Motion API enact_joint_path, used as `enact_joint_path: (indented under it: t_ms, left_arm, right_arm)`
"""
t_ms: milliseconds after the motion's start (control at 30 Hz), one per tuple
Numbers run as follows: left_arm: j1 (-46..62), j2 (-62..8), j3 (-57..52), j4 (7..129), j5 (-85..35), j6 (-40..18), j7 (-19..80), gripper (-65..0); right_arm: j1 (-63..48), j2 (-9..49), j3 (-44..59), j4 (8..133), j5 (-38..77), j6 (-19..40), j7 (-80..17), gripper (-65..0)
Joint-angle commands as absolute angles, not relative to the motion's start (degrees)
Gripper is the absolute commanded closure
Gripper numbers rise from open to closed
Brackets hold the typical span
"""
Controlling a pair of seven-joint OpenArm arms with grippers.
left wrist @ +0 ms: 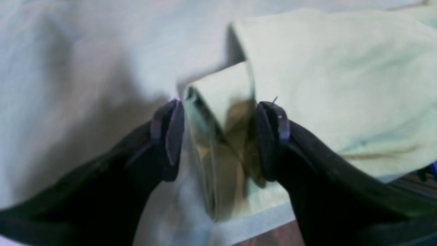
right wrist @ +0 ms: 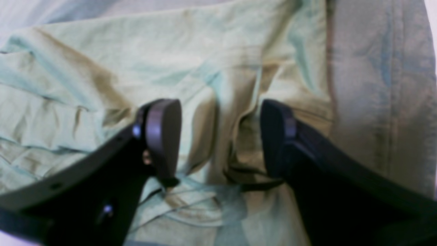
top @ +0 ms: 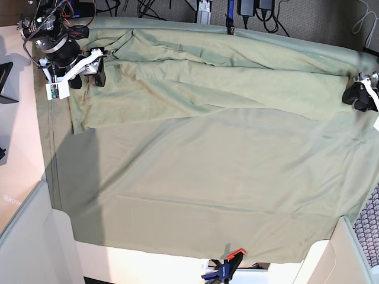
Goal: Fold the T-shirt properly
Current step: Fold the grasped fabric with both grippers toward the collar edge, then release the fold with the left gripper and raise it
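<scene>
Left wrist: left gripper (left wrist: 218, 136) jaws apart, a T-shirt (left wrist: 327, 89) fold loose between them, blurred. Right wrist: right gripper (right wrist: 220, 136) jaws apart over bunched shirt fabric. Base: both arms at the far corners, T-shirt stretched across the tablecloth's (top: 195, 189) far half; clamp (top: 228, 266) on the near edge.
</scene>
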State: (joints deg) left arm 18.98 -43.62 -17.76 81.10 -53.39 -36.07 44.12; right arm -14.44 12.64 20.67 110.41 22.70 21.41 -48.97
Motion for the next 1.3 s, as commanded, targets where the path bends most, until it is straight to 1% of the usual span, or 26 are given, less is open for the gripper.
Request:
enact_joint_path:
  t_ms: [0, 267, 433, 600, 800, 833, 867, 933, 1000, 1067, 1100, 1267]
  left_arm:
    - [19.33, -44.42, -18.37, 81.73, -54.19, -36.18, 43.48, -36.6]
    - [20.21, -41.89, -18.35, 81.73, -56.49, -36.27, 43.57, -36.6]
    - [20.21, -41.45, -18.35, 81.73, -59.33, -37.71, 44.14, -36.5]
    - [20.25, -39.79, -18.26, 81.62, -59.33, -37.74, 45.12, -36.5]
    - [20.73, -39.68, -15.55, 81.58, -59.33, -37.74, 45.25, -36.5]
    - [20.91, -39.68, -15.18, 81.58, -59.42, -37.76, 45.23, -35.6]
    - [21.02, -39.53, -14.92, 81.58, -59.46, -37.76, 45.25, -33.5]
    - [21.17, -39.07, -14.92, 81.58, -59.29, -37.76, 45.21, -26.6]
    - [21.15, -38.74, -14.92, 81.58, -59.24, -37.82, 44.60, -15.4]
    - [21.15, -38.70, -14.92, 81.58, -58.19, -38.83, 42.98, -1.5]
    - [21.15, -38.74, -14.92, 81.58, -57.21, -40.00, 41.76, 0.0]
    - [21.02, -38.76, -16.29, 82.13, -56.99, -40.00, 37.87, 0.0]
  right_arm:
    - [-14.00, 13.15, 21.04, 111.50, 23.40, 21.28, -47.81, -36.4]
    - [-14.02, 13.15, 21.04, 111.50, 23.59, 21.28, -47.81, -36.4]
    - [-14.00, 13.17, 21.04, 111.50, 23.59, 21.28, -47.81, -36.4]
    - [-14.00, 13.15, 21.04, 111.50, 23.62, 21.28, -47.81, -36.4]
    - [-14.02, 13.15, 21.04, 111.50, 23.59, 21.28, -47.81, -36.4]
    - [-14.02, 13.15, 21.04, 111.50, 23.59, 21.28, -47.81, -36.4]
    - [-14.02, 13.15, 21.04, 111.50, 23.59, 21.28, -47.81, -36.4]
    - [-14.00, 13.17, 21.04, 111.50, 23.59, 21.28, -47.79, -36.4]
    - [-14.00, 13.15, 21.04, 111.50, 23.62, 21.28, -47.79, -36.4]
    - [-14.00, 13.17, 21.04, 111.50, 23.59, 21.28, -47.79, -36.4]
    - [-14.00, 13.17, 21.04, 111.50, 23.59, 21.28, -47.77, -36.4]
    - [-14.00, 13.17, 21.04, 111.50, 23.59, 21.28, -47.72, -36.4]
